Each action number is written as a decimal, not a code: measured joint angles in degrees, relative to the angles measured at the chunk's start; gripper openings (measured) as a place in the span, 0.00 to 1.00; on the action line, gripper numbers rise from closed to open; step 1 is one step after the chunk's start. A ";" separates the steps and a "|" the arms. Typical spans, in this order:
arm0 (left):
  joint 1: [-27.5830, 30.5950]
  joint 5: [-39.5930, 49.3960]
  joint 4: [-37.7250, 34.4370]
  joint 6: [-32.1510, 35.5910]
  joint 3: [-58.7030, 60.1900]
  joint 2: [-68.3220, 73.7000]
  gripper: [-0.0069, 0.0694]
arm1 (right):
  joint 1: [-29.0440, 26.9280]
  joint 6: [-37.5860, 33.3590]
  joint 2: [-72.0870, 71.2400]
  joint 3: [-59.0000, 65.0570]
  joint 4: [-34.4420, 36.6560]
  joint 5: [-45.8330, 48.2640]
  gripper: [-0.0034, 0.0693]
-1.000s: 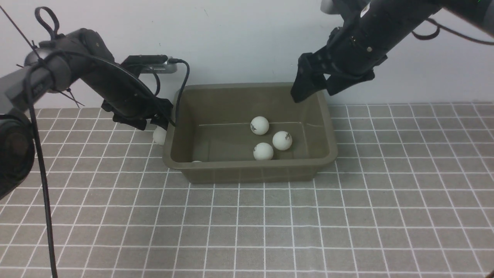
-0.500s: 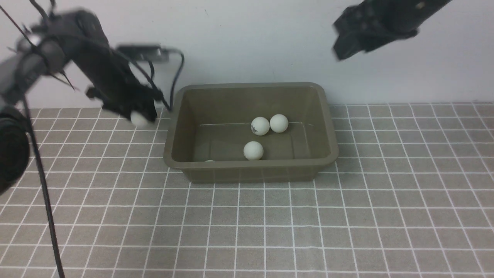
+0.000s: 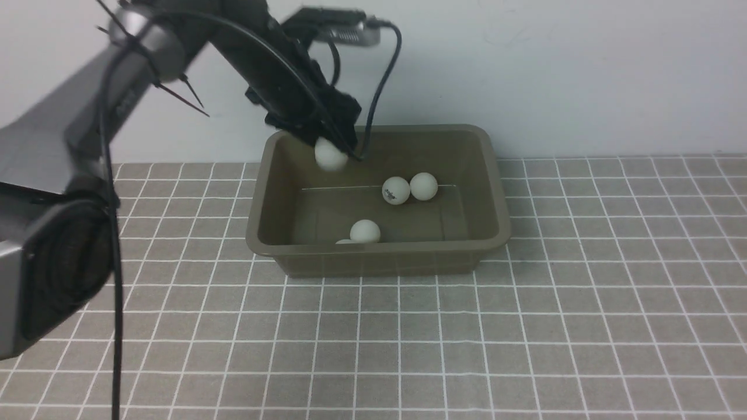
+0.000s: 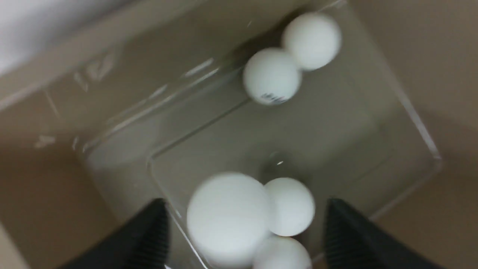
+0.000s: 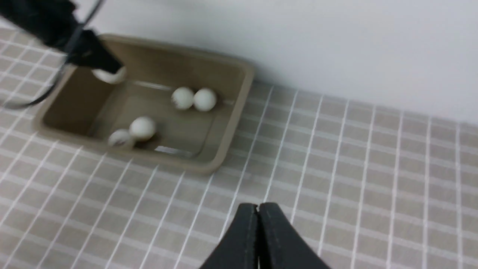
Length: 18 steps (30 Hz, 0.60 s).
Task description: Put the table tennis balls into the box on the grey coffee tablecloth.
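Left wrist view looks down past the left gripper (image 4: 244, 203), whose jaws stand wide apart with a blurred white ball (image 4: 227, 216) between them and a gap on either side, so I judge that ball loose rather than pinched. From the front it hangs just under the fingertips, above the far-left inside corner of the box (image 3: 379, 262). The box stands on the grey coffee tablecloth (image 3: 525, 326) near the counter's far edge, about midway along it. Four other table tennis balls lie on the box floor: a logo ball (image 3: 396, 190) touches a plain ball (image 3: 423, 186) by the far wall, and a third ball (image 3: 365, 231) sits by the near wall with a fourth ball (image 3: 345, 241) beside it. The right gripper (image 5: 257, 224) is pressed closed on nothing, over bare cloth well apart from the box. These balls should be very light, hollow and stiff-shelled, smooth enough to squirt out of a hard pinch, and quick to roll or bounce. A gentle squeeze across the widest part would suit. The front view cuts off most of the fourth ball behind the near wall and does not show the right arm at all. Blur in the left wrist view hides any print on the loose ball.
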 joint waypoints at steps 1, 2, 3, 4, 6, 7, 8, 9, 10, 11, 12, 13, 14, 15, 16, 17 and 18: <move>-0.11 -0.11 0.59 -0.81 0.00 0.07 0.84 | 0.00 0.14 -1.89 2.65 0.00 -1.06 0.03; -0.17 -0.11 1.04 -1.62 0.00 0.06 0.87 | 0.00 0.24 -4.78 5.32 0.44 -2.32 0.03; -0.29 -0.05 1.42 -2.29 -0.23 -0.06 0.90 | 0.00 0.34 -9.50 8.90 0.60 -4.36 0.03; -0.34 0.27 1.76 -3.32 -0.68 -0.37 0.91 | 0.00 0.43 -13.18 12.48 0.69 -7.41 0.03; -0.56 0.94 3.60 -5.21 -2.18 -2.34 0.82 | 0.00 0.78 -23.45 23.04 0.80 -15.54 0.03; -0.56 1.00 4.26 -5.46 -2.66 -3.03 0.76 | 0.00 0.95 -25.73 25.57 0.97 -17.52 0.03; -0.56 1.06 5.35 -5.67 -2.96 -4.53 0.63 | 0.00 1.54 -29.89 30.44 1.45 -20.81 0.03; -0.56 1.06 5.85 -5.79 -2.96 -5.27 0.58 | 0.00 1.78 -30.53 31.22 1.45 -22.16 0.03; -0.56 1.45 7.85 -6.04 -3.02 -9.12 0.33 | 0.00 3.27 -35.91 37.99 1.63 -27.37 0.03; -0.61 1.58 9.30 -6.10 -3.07 -12.08 0.20 | 0.00 4.34 -38.59 41.43 1.18 -30.58 0.03; -0.62 1.58 9.81 -6.10 -3.02 -13.67 0.17 | 0.00 5.24 -40.65 44.00 0.55 -33.81 0.03; -0.62 1.58 10.17 -6.18 -2.87 -15.34 0.14 | 0.00 6.22 -42.62 46.35 0.00 -35.79 0.03; -0.62 1.58 10.65 -6.31 -2.25 -18.37 0.12 | 0.00 7.60 -44.80 49.03 -1.57 -39.00 0.03; -0.62 1.58 11.11 -6.46 -0.97 -21.68 0.10 | 0.00 8.72 -46.07 50.92 -2.83 -42.25 0.03; -0.62 1.58 11.67 -6.57 1.33 -25.83 0.09 | 0.00 10.66 -46.99 53.73 -4.98 -46.06 0.03; -0.62 1.58 11.99 -6.73 3.27 -29.48 0.09 | 0.00 12.12 -47.28 55.19 -6.97 -48.71 0.03; -0.67 1.58 12.12 -6.92 5.53 -31.76 0.08 | 0.00 12.94 -47.33 55.95 -8.53 -50.02 0.03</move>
